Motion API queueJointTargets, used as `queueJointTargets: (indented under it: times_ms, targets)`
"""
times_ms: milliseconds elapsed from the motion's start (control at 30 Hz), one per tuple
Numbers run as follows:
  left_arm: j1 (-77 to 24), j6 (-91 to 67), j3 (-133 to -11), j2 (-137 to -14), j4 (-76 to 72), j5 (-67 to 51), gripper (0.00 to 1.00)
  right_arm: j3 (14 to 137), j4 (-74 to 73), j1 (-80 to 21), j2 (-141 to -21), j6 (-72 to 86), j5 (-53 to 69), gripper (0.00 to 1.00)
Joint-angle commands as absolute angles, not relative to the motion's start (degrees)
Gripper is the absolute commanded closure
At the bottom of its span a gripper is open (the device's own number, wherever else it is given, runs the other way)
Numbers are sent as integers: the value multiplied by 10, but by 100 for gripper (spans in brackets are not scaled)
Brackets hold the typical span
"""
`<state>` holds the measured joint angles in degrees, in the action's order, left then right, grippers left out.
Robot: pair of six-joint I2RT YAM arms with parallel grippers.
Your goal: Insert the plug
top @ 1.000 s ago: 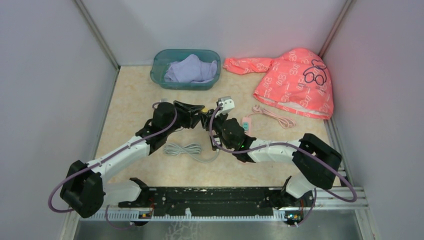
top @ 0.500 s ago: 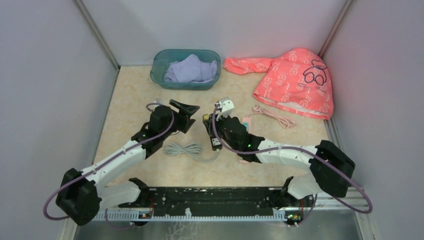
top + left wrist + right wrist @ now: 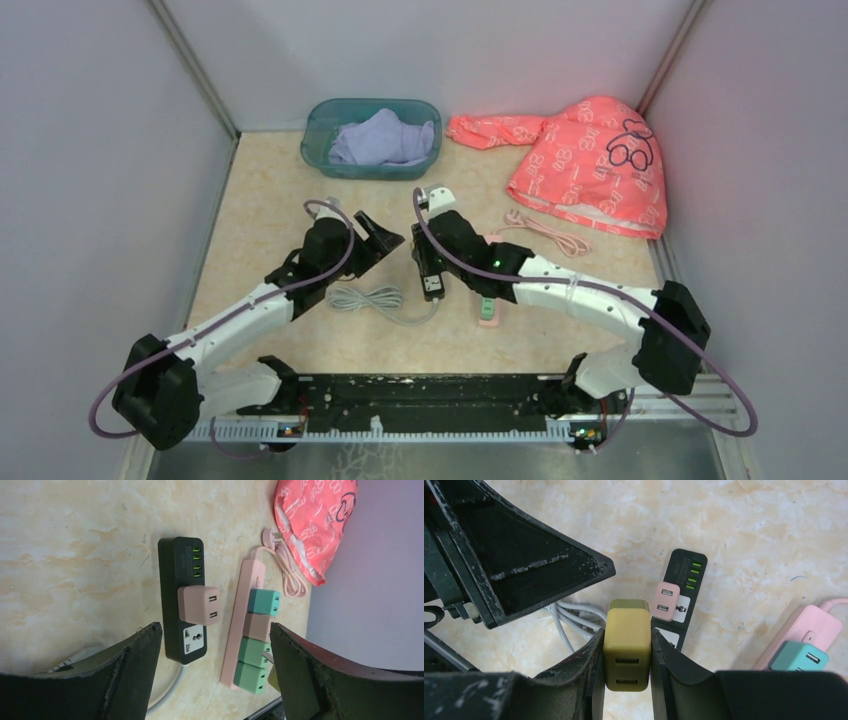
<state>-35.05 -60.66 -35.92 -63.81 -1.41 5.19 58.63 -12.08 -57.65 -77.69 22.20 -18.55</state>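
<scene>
My right claw (image 3: 626, 636) grips the plug (image 3: 626, 652) over the black strip (image 3: 182, 570), mid-desk (image 3: 260, 200); my left claw (image 3: 375, 240) hangs open nearby. The 1 free socket (image 3: 194, 641) sits just beside the pink cube (image 3: 199, 605). A skewed descent could jam there or shove the unheld strip.

Soft, even light from above leaves only faint shadows on the marbled desk (image 3: 262, 200). A reddish cast tints the back wall (image 3: 560, 50) above the coral garment (image 3: 590, 165). In both wrist views the near fingers (image 3: 125, 680) look dark and slightly soft; the desk is sharp.
</scene>
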Motion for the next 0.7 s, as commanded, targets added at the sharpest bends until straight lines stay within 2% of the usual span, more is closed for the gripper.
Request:
queueJointTargets:
  times_ms: [0, 433, 667]
  targets:
    - [-352, -540, -334, -643, -40, 9, 16, 652, -245, -578, -797, 239, -166, 100]
    - [-344, -490, -310, -733, -136, -98, 22, 769, -425, -562, -903, 257, -124, 100]
    - [-333, -496, -312, -795, -162, -139, 36, 782, -442, -548, -942, 280, -110, 100]
